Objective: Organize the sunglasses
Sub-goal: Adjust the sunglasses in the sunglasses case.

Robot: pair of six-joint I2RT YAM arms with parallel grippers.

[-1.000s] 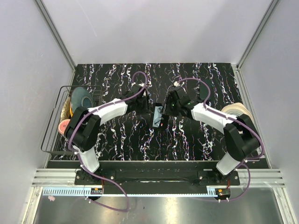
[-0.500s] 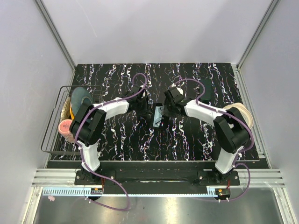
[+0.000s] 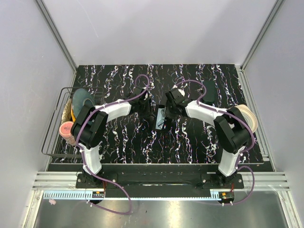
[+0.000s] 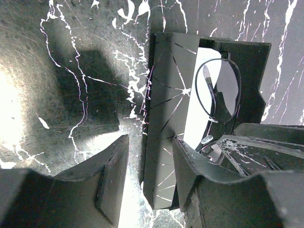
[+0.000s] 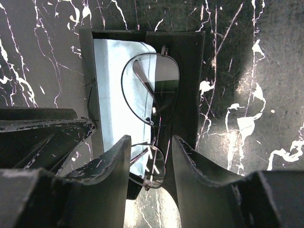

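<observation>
Sunglasses (image 5: 152,88) – right wrist: lying folded on the pale lining of the open black case (image 5: 187,95); right gripper (image 5: 150,142) fingers apart, straddling the lower lens.
Left wrist: left gripper (image 4: 151,142) fingers apart – case flap between them, a gap on one side.
Top view: case mid-table (image 3: 123,80), both grippers at it.

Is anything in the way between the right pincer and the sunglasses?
No, nothing I can see. The sunglasses lie uncovered on the cloth in the open case, just under the open right pincer.
</observation>
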